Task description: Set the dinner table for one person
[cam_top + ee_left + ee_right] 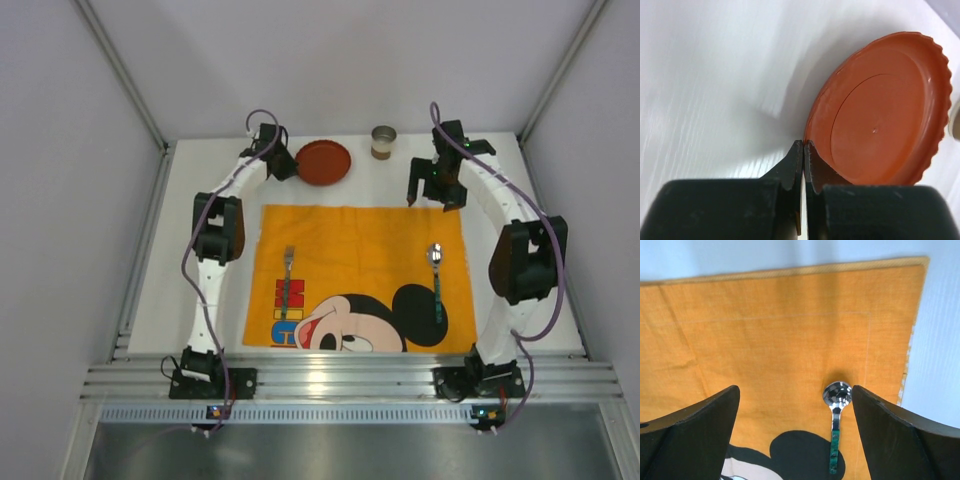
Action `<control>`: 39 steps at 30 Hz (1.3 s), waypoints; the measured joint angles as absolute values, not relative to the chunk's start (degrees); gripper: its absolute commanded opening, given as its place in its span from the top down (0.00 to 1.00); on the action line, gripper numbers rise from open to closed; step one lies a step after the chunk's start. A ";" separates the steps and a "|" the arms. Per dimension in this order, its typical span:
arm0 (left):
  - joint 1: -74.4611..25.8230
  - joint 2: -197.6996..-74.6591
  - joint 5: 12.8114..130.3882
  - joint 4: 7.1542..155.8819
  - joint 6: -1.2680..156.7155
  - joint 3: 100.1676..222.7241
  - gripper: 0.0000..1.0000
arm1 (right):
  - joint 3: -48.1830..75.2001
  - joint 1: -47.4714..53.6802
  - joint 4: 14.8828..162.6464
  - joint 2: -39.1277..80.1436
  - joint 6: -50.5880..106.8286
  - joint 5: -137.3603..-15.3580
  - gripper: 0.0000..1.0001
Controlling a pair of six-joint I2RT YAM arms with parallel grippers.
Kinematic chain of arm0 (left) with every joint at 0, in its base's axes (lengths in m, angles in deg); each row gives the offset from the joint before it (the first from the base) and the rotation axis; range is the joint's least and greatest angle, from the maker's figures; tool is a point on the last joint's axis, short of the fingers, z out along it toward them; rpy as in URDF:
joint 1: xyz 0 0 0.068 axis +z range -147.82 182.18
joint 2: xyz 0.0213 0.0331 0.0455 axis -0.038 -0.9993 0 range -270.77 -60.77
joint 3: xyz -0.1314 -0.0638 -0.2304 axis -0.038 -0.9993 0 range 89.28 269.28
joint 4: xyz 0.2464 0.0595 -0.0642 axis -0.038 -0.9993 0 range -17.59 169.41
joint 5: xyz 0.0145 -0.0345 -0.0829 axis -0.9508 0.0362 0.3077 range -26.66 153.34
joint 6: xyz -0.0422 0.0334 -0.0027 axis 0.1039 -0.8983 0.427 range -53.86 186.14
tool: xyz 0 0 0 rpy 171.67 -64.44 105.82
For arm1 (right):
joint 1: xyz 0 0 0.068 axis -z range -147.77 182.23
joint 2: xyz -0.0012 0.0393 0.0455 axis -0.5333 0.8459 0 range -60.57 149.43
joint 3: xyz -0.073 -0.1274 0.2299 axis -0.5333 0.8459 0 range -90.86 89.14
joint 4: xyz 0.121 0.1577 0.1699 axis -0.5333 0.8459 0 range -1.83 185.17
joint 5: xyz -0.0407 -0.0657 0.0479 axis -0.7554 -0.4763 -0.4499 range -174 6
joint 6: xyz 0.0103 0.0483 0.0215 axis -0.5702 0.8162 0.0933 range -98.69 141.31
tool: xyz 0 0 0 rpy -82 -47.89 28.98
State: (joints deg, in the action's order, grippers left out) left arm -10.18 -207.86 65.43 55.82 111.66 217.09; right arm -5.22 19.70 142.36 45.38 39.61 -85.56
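Note:
The white dinner table (160, 280) carries an orange Mickey Mouse placemat (360, 275). A fork (288, 275) lies on the mat's left side and a green-handled spoon (436, 275) on its right. A red plate (323, 161) sits on the table behind the mat. My left gripper (285, 165) is at the plate's left rim. In the left wrist view its jaws (803, 146) are shut on the rim of the plate (885, 120). My right gripper (438, 188) is open and empty above the mat's far right corner. The spoon (836, 412) shows between its fingers.
A small metal cup (383, 141) with a brown band round its base stands behind and right of the plate. Pale lilac walls close in left, right and back. A ribbed aluminium rail (340, 378) runs along the near edge by the arm bases.

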 measured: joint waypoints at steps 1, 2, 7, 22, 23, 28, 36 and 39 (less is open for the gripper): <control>-10.16 -206.15 65.91 55.71 110.98 214.88 1.00 | -6.19 20.75 142.52 46.01 39.83 -85.34 0.07; -10.16 -204.65 66.61 55.49 110.42 213.28 1.00 | -7.15 22.06 142.74 46.71 39.92 -85.04 0.07; -10.16 -197.37 71.24 54.16 106.11 211.21 1.00 | -14.08 29.18 143.78 51.70 40.42 -83.27 0.08; -19.99 -172.01 78.98 49.74 96.65 173.55 1.00 | -27.30 31.24 145.14 62.08 44.00 -78.98 0.08; -21.94 -172.01 78.93 48.91 96.38 172.10 1.00 | -28.17 31.24 145.18 62.75 44.53 -78.35 0.08; -28.93 -171.99 78.71 46.81 95.25 171.78 1.00 | -30.67 31.19 144.29 65.03 46.56 -75.27 0.08; -30.77 -169.11 75.11 46.55 92.32 167.97 1.00 | -30.78 30.73 142.58 68.07 47.98 -71.60 0.08; -31.18 -168.52 74.61 46.09 91.09 166.75 0.72 | -30.78 30.23 139.63 68.28 49.40 -68.97 0.08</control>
State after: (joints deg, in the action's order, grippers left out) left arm -31.18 -168.52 74.61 46.09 91.09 166.75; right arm -30.78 30.23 139.63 68.28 49.40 -68.97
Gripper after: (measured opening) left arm 0.094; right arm 0.921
